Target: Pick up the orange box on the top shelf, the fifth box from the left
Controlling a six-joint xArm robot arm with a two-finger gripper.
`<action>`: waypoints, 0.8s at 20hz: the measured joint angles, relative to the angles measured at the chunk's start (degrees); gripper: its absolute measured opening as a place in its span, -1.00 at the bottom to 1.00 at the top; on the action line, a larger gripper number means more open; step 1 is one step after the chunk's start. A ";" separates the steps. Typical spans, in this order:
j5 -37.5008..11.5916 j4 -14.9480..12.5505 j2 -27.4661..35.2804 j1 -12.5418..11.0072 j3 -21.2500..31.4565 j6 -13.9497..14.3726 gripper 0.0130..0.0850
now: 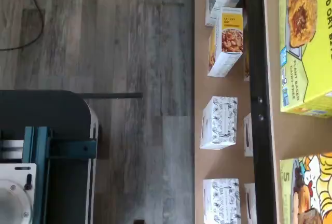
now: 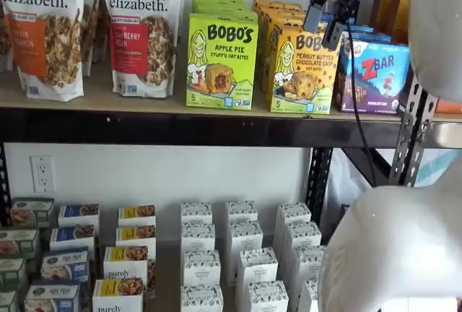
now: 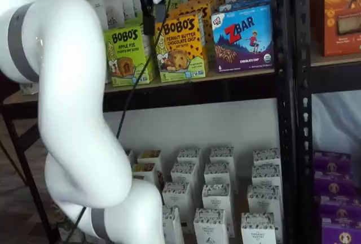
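- Hanging in front of the rack, the gripper [image 2: 323, 22] shows in both shelf views as two black fingers under a white body, with a plain gap between them: the claw is spread and holds nothing.
- Just behind those fingers stands the orange box [image 2: 302, 68], upright at the front edge of the top shelf [image 2: 144, 102], its face with the cartoon girl turned outward.
- On one side of it is the lime-green Apple Pie box [image 2: 221, 61], just beside it; on the other the blue ZBar box [image 2: 374, 75], also close, so there is little room for a finger at either flank.
- More orange cartons stand in a row behind it, so a push backward would likely meet resistance.
- As a judgement: a thin cardboard carton, light and fairly stiff at the edges but easy to dent on the broad faces; its printed skin looks smooth and may slip.
- Best hold, probably: across the narrow width near the upper corners, where the folds stiffen it.
- Lower down sit small white cartons [image 2: 201, 265].
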 joint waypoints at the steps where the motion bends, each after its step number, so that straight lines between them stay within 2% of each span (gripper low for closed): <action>1: -0.89 -1.00 -0.54 0.68 0.61 0.29 1.00; 4: -2.25 -2.26 -1.68 2.11 1.92 1.25 1.00; 9: -2.99 -2.41 -2.37 2.84 2.93 1.89 1.00; 13: -6.15 -2.08 -3.93 3.15 5.32 2.10 1.00; 16: -6.67 -1.77 -4.00 3.32 5.69 2.29 1.00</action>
